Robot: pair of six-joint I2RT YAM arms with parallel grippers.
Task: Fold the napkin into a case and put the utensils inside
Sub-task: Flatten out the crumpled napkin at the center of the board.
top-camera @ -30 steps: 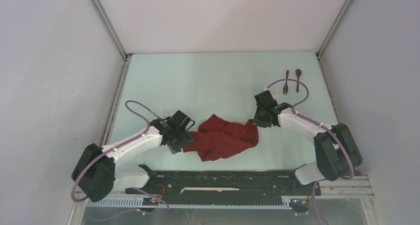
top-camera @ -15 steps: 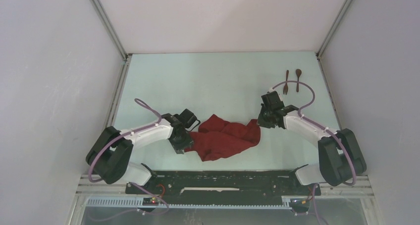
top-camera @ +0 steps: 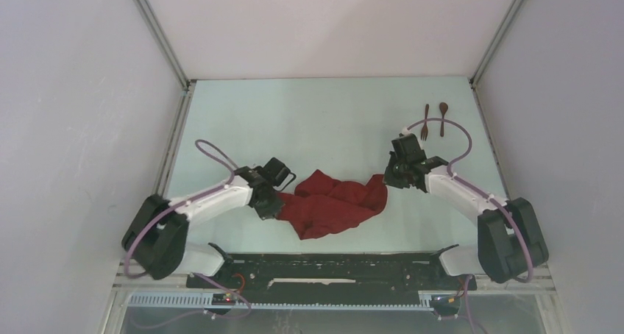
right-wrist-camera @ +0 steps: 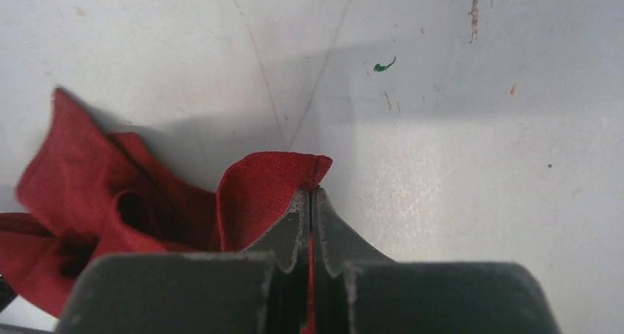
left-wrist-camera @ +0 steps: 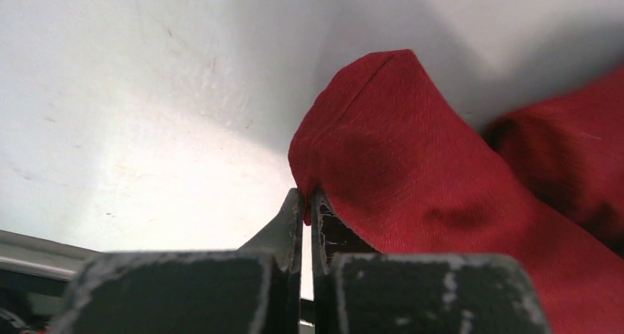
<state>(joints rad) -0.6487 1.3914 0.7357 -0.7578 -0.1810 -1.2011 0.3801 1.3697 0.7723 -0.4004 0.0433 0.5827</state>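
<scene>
Pinching the napkin (top-camera: 335, 205) at two corners, opening stage of the fold.
Lying crumpled on the table (top-camera: 294, 121) between the arms, near the front edge, not yet flat. Clamping its left corner in the left gripper (left-wrist-camera: 307, 198), jaws pressed onto cloth; clamping the right corner in the right gripper (right-wrist-camera: 310, 194) likewise. Resting untouched well apart at far right: fork (top-camera: 424, 124) and spoon (top-camera: 443, 118). Calling next, probably, for lifting and drawing both corners apart evenly, avoiding a slip from either pinch.

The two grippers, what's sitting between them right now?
The crumpled napkin fills that stretch, as the top view shows. The left gripper and the right gripper each pinch a corner of it.
</scene>
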